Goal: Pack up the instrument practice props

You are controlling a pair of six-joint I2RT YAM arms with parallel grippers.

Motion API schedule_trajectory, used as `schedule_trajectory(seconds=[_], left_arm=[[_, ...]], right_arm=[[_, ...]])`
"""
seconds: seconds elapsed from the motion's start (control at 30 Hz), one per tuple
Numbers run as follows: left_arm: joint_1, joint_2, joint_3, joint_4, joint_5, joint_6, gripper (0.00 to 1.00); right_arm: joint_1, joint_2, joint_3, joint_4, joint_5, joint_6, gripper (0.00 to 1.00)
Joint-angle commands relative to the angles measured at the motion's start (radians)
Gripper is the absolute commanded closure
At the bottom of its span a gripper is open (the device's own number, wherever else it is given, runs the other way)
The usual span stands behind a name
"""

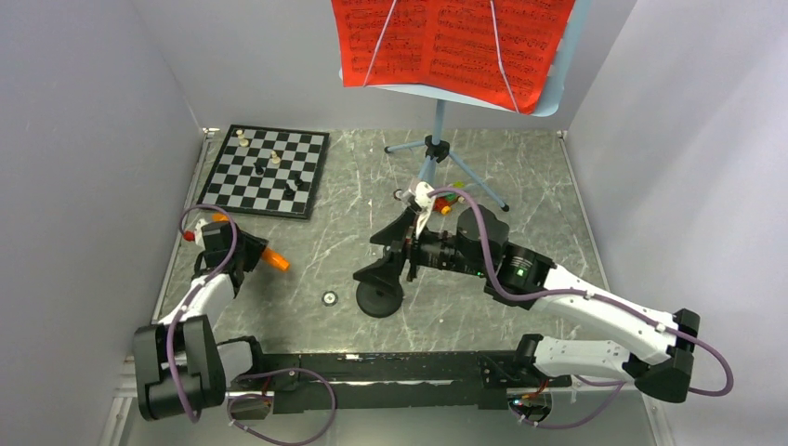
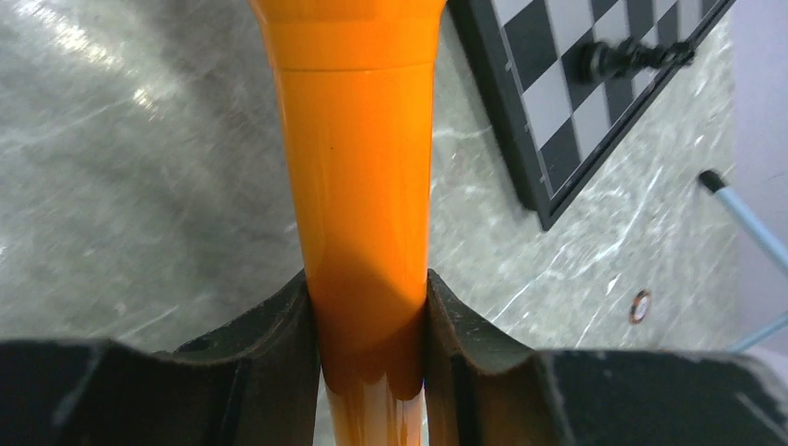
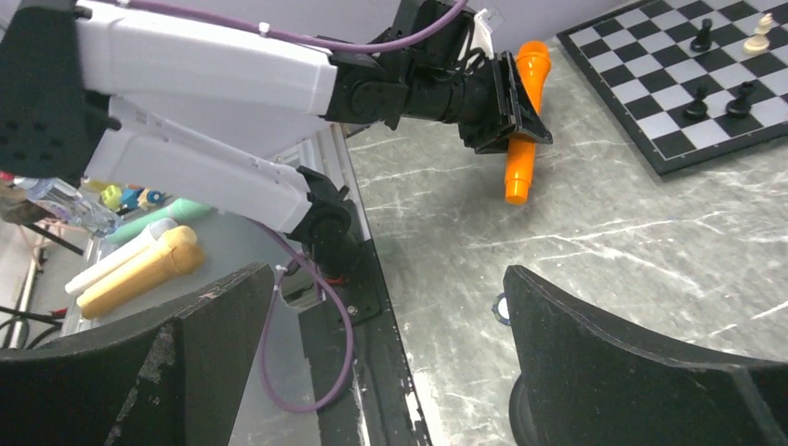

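Grips the orange microphone [image 2: 358, 186] in the left tool [image 2: 367, 321], over the grey counter [image 2: 139, 186], near a chessboard [image 2: 595, 102] corner. From the right wrist: holds the right tool [image 3: 388, 274] wide and empty, facing that microphone. From above: shows red pages [image 1: 446, 42] on the blue music stand [image 1: 560, 79] at the back, and a black round base [image 1: 379, 299] just beside the right tool.

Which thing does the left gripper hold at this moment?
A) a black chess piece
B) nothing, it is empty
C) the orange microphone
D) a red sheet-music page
C: in the left wrist view the left gripper is clamped on both sides of the orange microphone.
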State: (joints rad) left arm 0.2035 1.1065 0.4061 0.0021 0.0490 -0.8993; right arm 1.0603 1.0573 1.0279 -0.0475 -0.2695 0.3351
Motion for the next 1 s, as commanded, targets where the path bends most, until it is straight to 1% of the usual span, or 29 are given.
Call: schedule_trajectory(seconds=[0.0, 0.13, 0.3, 0.47, 0.53, 0.67, 0.73, 0.83, 0.97], left_arm=[[0.006, 0.072, 0.018, 0.248, -0.042, -0.132, 1.0], [0.005, 0.183, 0.026, 0.309, -0.095, -0.217, 1.0], [0.005, 0.298, 0.066, 0.298, -0.143, -0.278, 1.0], [-0.002, 0.376, 0.121, 0.28, -0.166, -0.274, 0.99], [-0.004, 0.401, 0.151, 0.249, -0.174, -0.271, 0.94], [-0.005, 0.43, 0.193, 0.21, -0.181, -0.268, 0.74], [-0.006, 0.443, 0.209, 0.184, -0.181, -0.264, 0.67], [-0.009, 0.465, 0.217, 0.168, -0.174, -0.264, 0.64], [-0.01, 0.482, 0.211, 0.166, -0.167, -0.262, 0.66]], right_arm=[[0.002, -0.087, -0.007, -0.033, 0.045, -0.054, 0.0], [0.003, -0.112, -0.018, -0.048, 0.067, -0.076, 0.0], [0.003, -0.119, -0.011, -0.079, 0.107, -0.109, 0.0], [0.002, -0.125, -0.012, -0.092, 0.138, -0.121, 0.0], [0.002, -0.123, -0.009, -0.105, 0.15, -0.132, 0.0], [0.001, -0.138, -0.011, -0.128, 0.202, -0.148, 0.0], [0.001, -0.154, -0.019, -0.131, 0.218, -0.152, 0.0], [0.001, -0.169, -0.019, -0.145, 0.238, -0.161, 0.0], [0.001, -0.186, -0.019, -0.163, 0.259, -0.168, 0.0]])
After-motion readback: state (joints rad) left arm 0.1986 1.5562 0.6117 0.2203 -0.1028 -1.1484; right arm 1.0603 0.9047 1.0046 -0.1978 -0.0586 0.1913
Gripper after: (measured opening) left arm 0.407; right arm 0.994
